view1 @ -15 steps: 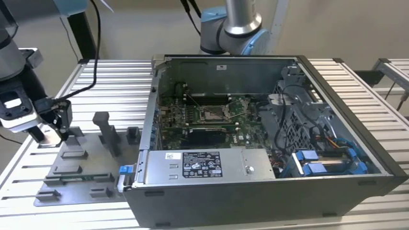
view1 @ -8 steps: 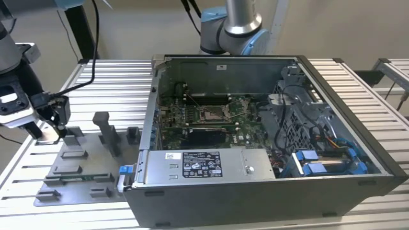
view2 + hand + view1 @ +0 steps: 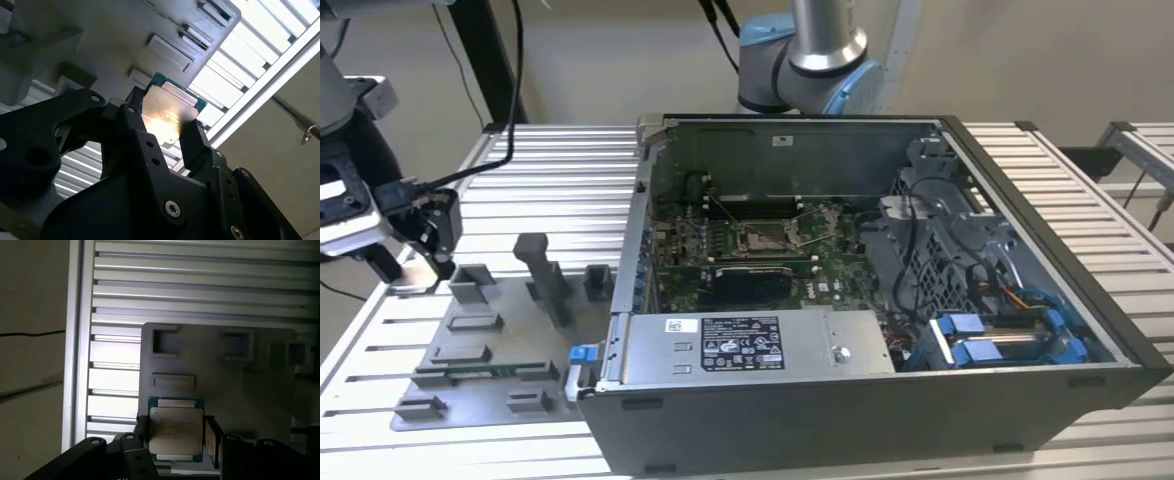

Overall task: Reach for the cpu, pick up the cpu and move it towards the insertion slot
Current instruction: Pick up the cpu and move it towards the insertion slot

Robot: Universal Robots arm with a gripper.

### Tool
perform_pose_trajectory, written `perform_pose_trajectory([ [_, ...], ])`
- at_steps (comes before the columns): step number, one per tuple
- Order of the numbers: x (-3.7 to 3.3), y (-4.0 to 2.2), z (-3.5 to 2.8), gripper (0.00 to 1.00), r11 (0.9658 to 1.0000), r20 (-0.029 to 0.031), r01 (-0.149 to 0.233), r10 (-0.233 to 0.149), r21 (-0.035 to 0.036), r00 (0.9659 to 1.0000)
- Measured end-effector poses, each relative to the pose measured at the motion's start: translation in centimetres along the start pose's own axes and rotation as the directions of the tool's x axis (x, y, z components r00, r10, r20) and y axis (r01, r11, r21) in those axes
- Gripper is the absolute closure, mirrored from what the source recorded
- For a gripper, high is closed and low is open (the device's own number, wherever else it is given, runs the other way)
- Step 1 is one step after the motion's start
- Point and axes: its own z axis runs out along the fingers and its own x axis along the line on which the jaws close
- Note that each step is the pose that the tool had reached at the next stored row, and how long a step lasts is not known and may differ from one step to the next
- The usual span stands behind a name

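Pinching the cpu [image 3: 176, 429] by opposite edges likely spares its face; the tool [image 3: 175, 434], closed on it, hangs nine o'clock of the case [image 3: 854, 405].

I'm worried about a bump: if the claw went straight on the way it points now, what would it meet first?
Probably the grey fixture plate. The claw, seemingly closed on the cpu, points down at that plate's corner, so the cpu would likely touch first; the gap between them is unclear.
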Motion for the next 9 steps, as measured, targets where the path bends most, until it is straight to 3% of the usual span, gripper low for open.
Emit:
perform_pose_trajectory([
  [9, 0.0, 0.05, -1.3, 1.0, 1.0, -0.0018, 0.0, 0.0, -0.0001, 1.0],
])
